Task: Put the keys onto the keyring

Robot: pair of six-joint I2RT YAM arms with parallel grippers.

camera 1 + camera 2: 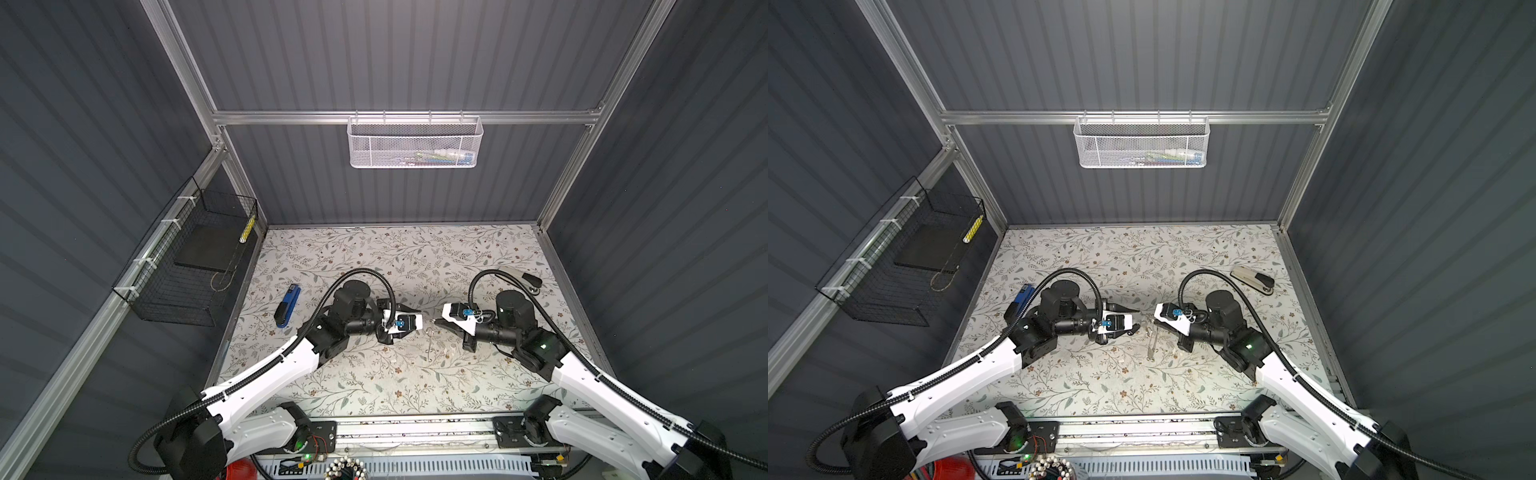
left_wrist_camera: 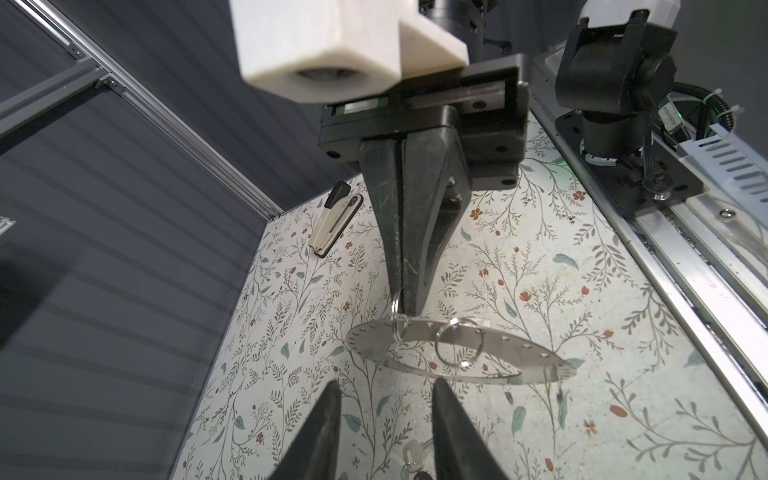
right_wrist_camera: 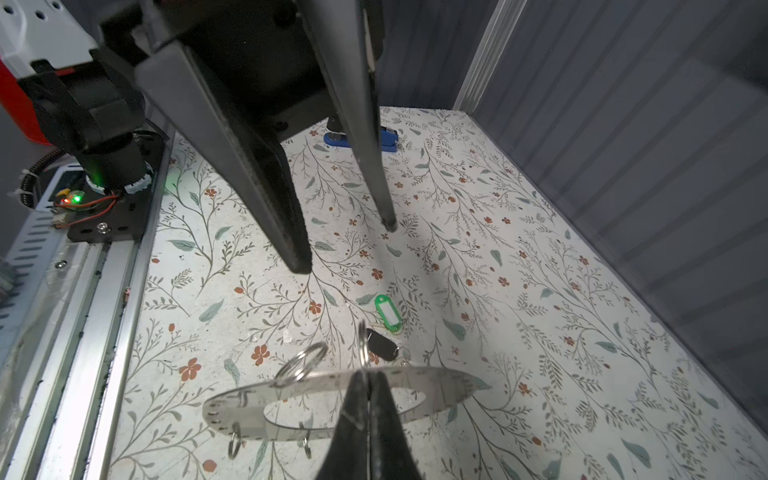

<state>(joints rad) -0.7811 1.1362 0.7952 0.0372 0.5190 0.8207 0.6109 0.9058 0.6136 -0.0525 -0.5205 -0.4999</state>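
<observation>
The keyring (image 2: 519, 349), a flat silver annulus with small rim holes, hangs upright above the floral table (image 3: 540, 291); in both top views it shows edge-on (image 1: 429, 343) (image 1: 1152, 343). My right gripper (image 3: 368, 374) (image 2: 405, 305) is shut on its rim, beside an upright small split ring (image 3: 363, 343). Another split ring (image 2: 457, 345) sits through the rim. The keys lie on the table below: a green tag with a white label (image 3: 388, 312), a black tag (image 3: 382, 345) and a short silver key (image 2: 415, 453). My left gripper (image 2: 385, 382) (image 3: 345, 245) faces the keyring, open and holding nothing.
A blue stapler (image 1: 287, 306) lies at the left of the table and a beige and black stapler (image 1: 1253, 279) at the back right. A black wire basket (image 1: 187, 266) hangs on the left wall, a white mesh basket (image 1: 415, 141) on the back wall. A metal rail (image 1: 415, 428) runs along the front edge.
</observation>
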